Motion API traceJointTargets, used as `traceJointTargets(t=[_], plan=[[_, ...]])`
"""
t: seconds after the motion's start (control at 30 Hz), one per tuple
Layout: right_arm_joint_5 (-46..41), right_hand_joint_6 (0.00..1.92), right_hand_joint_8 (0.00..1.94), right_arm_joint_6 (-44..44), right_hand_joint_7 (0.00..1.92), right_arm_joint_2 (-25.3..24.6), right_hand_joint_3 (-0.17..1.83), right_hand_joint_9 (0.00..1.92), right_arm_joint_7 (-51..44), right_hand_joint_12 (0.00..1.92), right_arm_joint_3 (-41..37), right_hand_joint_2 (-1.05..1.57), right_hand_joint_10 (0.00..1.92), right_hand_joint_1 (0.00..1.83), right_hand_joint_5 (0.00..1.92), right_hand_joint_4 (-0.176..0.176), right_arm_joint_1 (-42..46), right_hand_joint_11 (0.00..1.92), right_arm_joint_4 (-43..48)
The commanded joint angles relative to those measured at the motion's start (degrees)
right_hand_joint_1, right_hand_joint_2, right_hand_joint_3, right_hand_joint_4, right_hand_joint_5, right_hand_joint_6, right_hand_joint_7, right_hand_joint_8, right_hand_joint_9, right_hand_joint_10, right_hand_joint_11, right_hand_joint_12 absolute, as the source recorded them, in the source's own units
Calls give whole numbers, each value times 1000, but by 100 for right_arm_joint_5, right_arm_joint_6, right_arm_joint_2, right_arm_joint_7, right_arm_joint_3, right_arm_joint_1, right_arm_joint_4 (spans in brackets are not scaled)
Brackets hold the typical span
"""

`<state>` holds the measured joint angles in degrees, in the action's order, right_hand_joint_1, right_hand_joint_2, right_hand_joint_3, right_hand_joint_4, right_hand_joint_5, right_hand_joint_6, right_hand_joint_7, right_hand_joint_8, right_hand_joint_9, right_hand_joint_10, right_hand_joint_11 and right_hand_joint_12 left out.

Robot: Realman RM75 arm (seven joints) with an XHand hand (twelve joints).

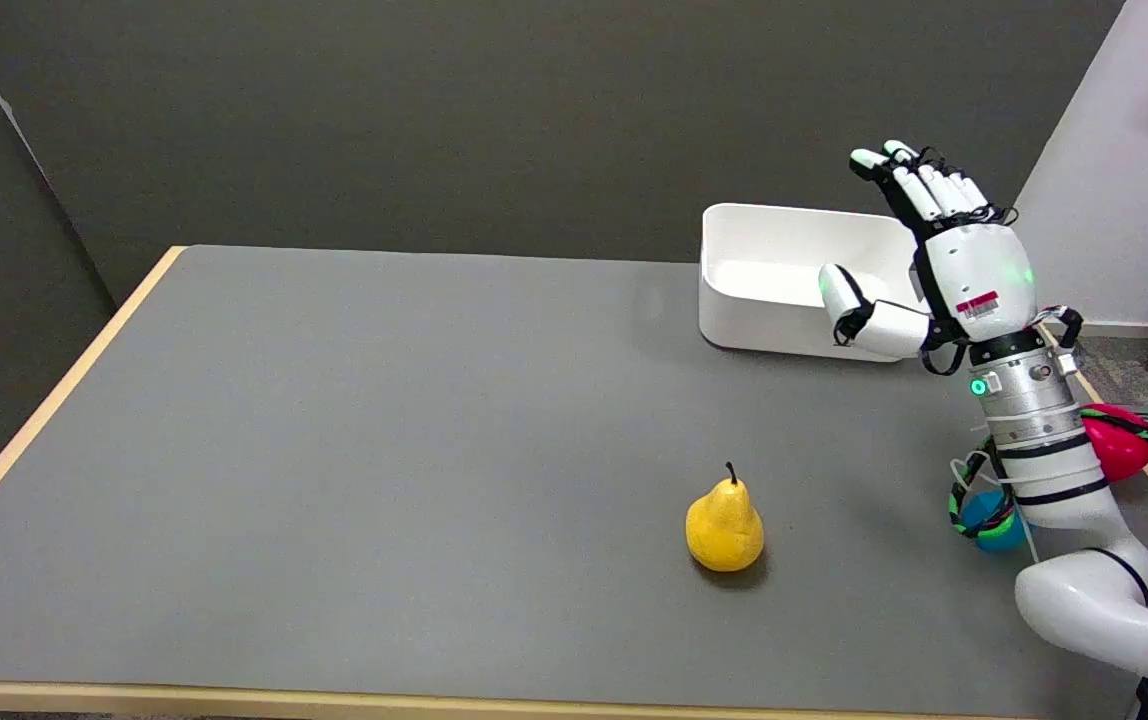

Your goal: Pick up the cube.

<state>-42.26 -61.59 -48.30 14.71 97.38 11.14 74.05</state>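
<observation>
Nearest the camera sits a yellow pear [724, 524], standing upright on the grey bench [384, 420] with its stem pointing up. Off to the right, the white arm [1084, 590] comes in from the lower corner and bends upward.

At the top of that arm is the right robot hand [939, 260]. Its fingers are spread wide and point up and back, and the thumb sticks out to the side. It holds nothing. It hangs in the air in front of a white bin [794, 275] that rests at the far right side of the bench.

No clear cube shows anywhere. Behind the arm, near the right edge of the bench, two things peek out: a blue-green thing [994, 522] low by the wrist cables, and a red thing [1119, 445] a little higher. Both are partly hidden, so their shapes cannot be told. One of them may be the cube.

If so, the cube lies below and behind the robot hand, on the near side, close to the arm itself. The robot hand would probably need to turn back and come down to reach it.
</observation>
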Motion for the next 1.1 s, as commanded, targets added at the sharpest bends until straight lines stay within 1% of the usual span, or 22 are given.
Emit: traceJointTargets(t=[0.03,0.17,0.27,0.37,0.5,0.67,0.73,0.83,0.93,1.1], plan=[[-42,422,252,54,160,8,941,273,20,1352,55,670,726,291,177,104,-21,205,-44],[-42,423,252,37,160,8,941,274,20,1352,-32,669,727,291,178,105,96,205,22],[-98,424,252,-48,161,56,940,274,20,1353,-457,669,728,291,179,105,463,206,252],[-259,424,254,-48,165,101,939,274,20,1358,-1313,667,732,290,180,105,1184,207,745],[-640,424,254,269,165,168,940,260,20,1354,-2520,662,719,279,180,104,2195,200,1307],[-1234,423,255,1016,164,61,943,242,-19,1335,-3429,656,698,255,177,103,3036,190,1652],[-1336,440,259,1240,157,-28,999,236,-24,1282,-3600,633,687,210,166,105,3159,198,1620],[-1540,440,257,1383,152,-182,1000,225,-36,1269,-3677,629,678,197,164,104,3277,192,1604],[-1763,419,247,1392,150,-324,943,203,-43,1295,-3627,642,659,224,172,100,3430,155,1592],[-1940,414,241,1382,144,-498,934,193,-60,1283,-3478,631,651,223,170,98,3617,136,1701]])
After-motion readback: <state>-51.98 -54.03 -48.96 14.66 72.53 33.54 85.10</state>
